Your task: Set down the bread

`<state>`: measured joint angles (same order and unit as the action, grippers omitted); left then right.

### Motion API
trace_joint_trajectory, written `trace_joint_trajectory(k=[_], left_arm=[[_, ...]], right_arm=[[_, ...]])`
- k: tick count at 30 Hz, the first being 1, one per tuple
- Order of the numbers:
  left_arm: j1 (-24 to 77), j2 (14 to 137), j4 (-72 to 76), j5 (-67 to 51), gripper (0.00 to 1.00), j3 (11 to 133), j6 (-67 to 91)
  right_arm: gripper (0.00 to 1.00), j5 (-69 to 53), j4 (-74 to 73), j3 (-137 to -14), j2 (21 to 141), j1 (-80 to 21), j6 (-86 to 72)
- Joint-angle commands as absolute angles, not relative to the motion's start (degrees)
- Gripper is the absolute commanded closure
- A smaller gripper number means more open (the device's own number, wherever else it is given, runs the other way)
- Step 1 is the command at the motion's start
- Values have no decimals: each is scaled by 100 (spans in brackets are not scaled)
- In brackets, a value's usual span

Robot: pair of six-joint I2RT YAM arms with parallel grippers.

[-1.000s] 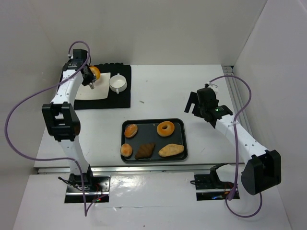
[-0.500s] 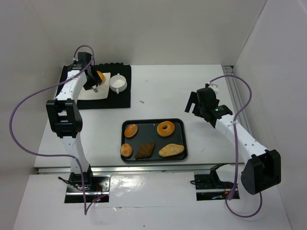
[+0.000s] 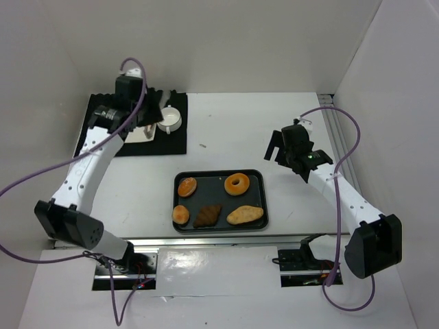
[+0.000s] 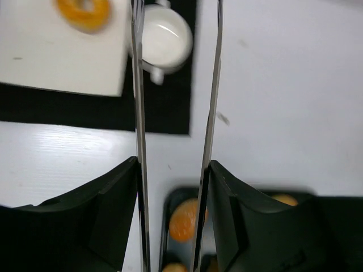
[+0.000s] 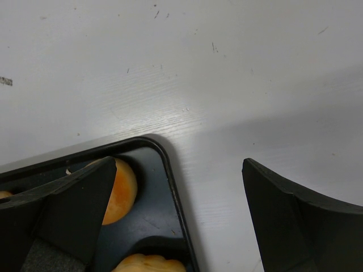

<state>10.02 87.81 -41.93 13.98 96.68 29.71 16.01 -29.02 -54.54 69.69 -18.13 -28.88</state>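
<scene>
An orange ring-shaped bread (image 4: 84,11) lies on the white plate (image 4: 57,56) at the back left, free of any grip; my left arm hides it in the top view. My left gripper (image 4: 176,17) hangs open over the cup and mat just right of that plate, nothing between its long thin fingers (image 4: 138,113). In the top view the left gripper (image 3: 147,123) is beside the cup. My right gripper (image 3: 278,152) is open and empty above the tray's far right corner (image 5: 170,181).
A white cup (image 3: 169,120) stands on the black mat (image 3: 175,140) next to the plate. The dark tray (image 3: 218,197) at centre holds several breads, among them a ring donut (image 3: 237,184) and a dark croissant (image 3: 207,215). Walls close in on both sides.
My left gripper opened and let go of the orange bread onto the plate, then shifted right toward the cup. The left elbow swung down and outward. The right arm has not moved.
</scene>
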Motion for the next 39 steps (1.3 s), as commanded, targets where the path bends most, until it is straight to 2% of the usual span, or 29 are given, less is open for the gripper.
trace_joint_trajectory(k=[1,5,8,13,20,25,31,39], left_arm=[[1747,8281,-4192,451,38,9151,2102],[2608,7753,-4868,149,38,8536,1863],[3417,7366,-5272,498,38,8017,1863],[4479,7154,-6002,527,38,7823,2635],[5386,6917,-6144,299,35,7445,2883],[5598,6917,-6609,484,34,7322,3155],[5713,7031,-6671,606,27,7067,3270],[5766,7102,-6416,334,27,6654,3270]], right_arm=[[1,1696,-2786,-5678,6812,-1837,-2883],[1,1696,-2848,-5678,6575,-1837,-2883],[1,1767,-2900,-5678,6521,-1837,-2883],[1,1653,-2909,-5616,6521,-1837,-2883],[1,1600,-2909,-5669,6583,-1837,-2883],[1,1530,-2857,-5669,6636,-1837,-2883],[1,1477,-2804,-5669,6636,-1837,-2883],[1,1477,-2804,-5669,6636,-1837,-2883]])
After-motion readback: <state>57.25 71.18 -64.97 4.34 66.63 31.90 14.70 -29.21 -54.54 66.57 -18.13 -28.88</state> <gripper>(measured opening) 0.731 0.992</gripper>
